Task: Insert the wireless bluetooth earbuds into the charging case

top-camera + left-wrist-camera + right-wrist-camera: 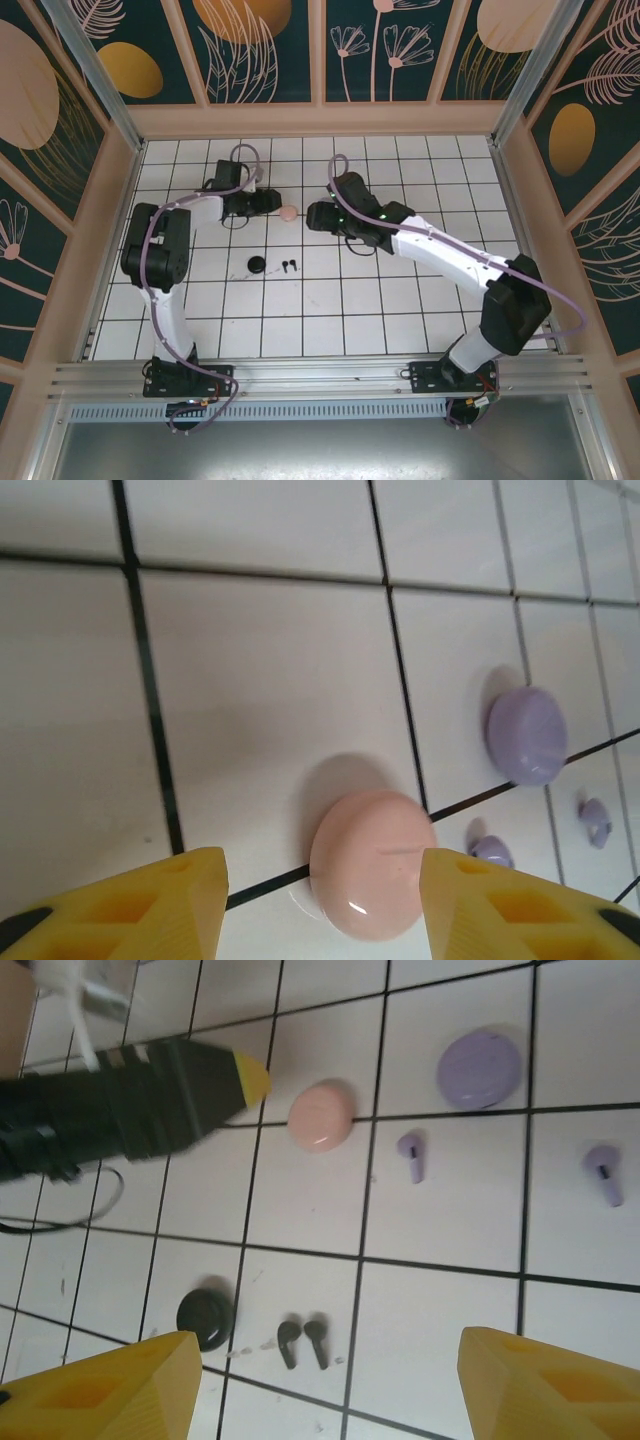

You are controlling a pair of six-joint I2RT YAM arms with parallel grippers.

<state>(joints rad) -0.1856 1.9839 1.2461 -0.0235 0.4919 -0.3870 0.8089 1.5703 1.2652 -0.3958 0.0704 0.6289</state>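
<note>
Black earbuds (289, 1344) lie side by side, stems parallel

Pink case (372, 877), lilac case (527, 734), lilac earbuds (411, 1155), black earbuds (289, 1343), white black-gridded table (330, 300).

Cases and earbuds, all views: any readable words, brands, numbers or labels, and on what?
No text can be read. The pink case, lilac case, black case, black earbuds and lilac earbuds show plain surfaces, with no print or logo.
</note>
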